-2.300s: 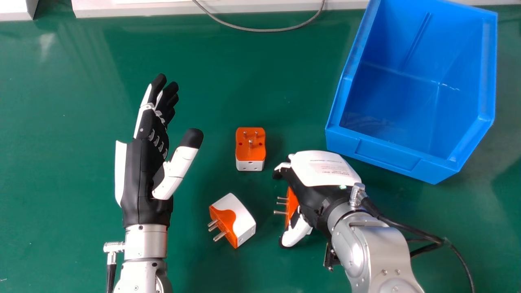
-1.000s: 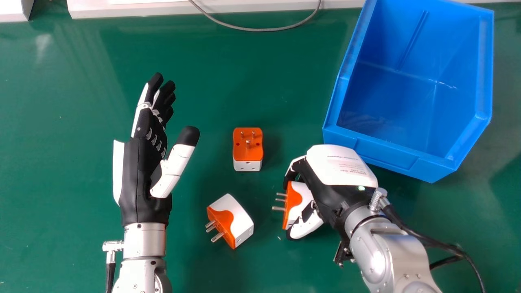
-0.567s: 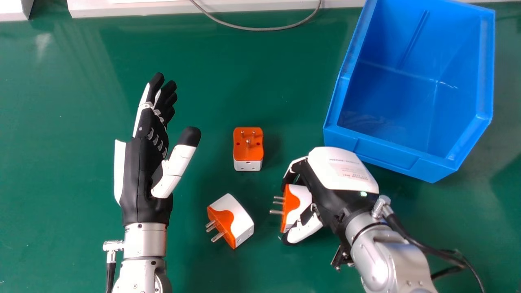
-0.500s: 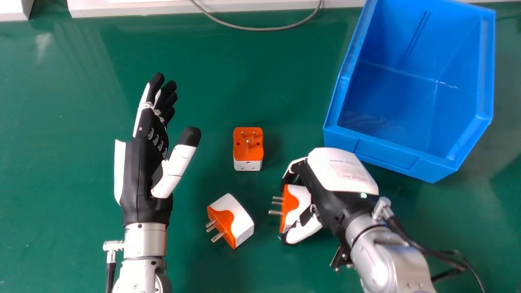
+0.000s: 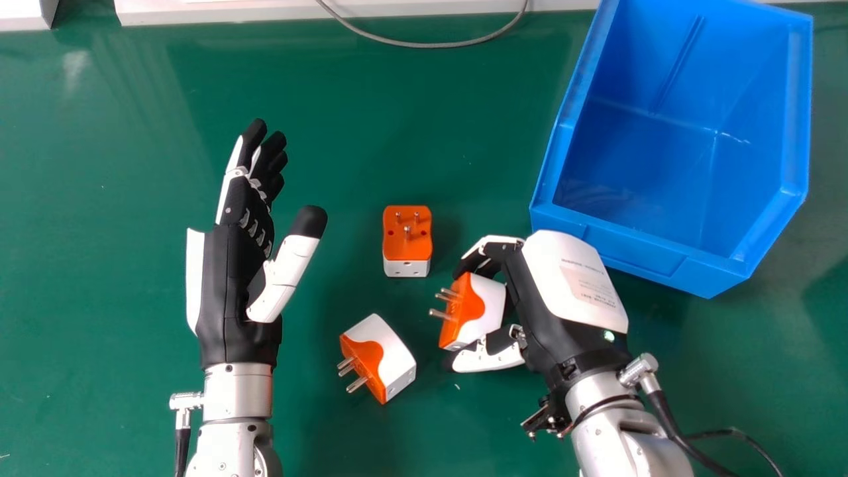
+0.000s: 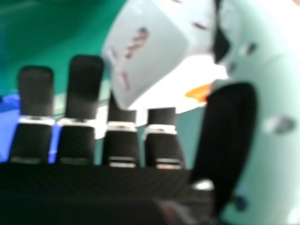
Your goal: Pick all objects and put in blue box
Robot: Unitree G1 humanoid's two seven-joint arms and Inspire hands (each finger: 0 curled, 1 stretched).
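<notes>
Between the fingers and thumb of my right hand [image 5: 556, 298] an orange and white plug adapter [image 5: 482, 310] is gripped, its pins toward the left. The right hand view shows the adapter's white socket end [image 6: 150, 51] between the fingers and thumb of my right hand [image 6: 229, 136]. My left hand [image 5: 235, 278] is held at the left, fingers straight, holding nothing. One adapter [image 5: 407, 238] stands mid-table with its pins up. Another adapter [image 5: 381, 358] lies on its side nearer the robot, pins toward the lower left. The blue box [image 5: 639, 242] stands open at the upper right.
A grey cable [image 5: 430, 45] loops along the far edge of the green table [image 5: 318, 132], in front of a white ledge [image 5: 252, 13]. The box's near wall is just beyond my right hand.
My right hand has turned and moved slightly away from the robot, and the gripped adapter has tilted with it. Earlier, the hand covered more of this adapter. My left hand has kept its place.
</notes>
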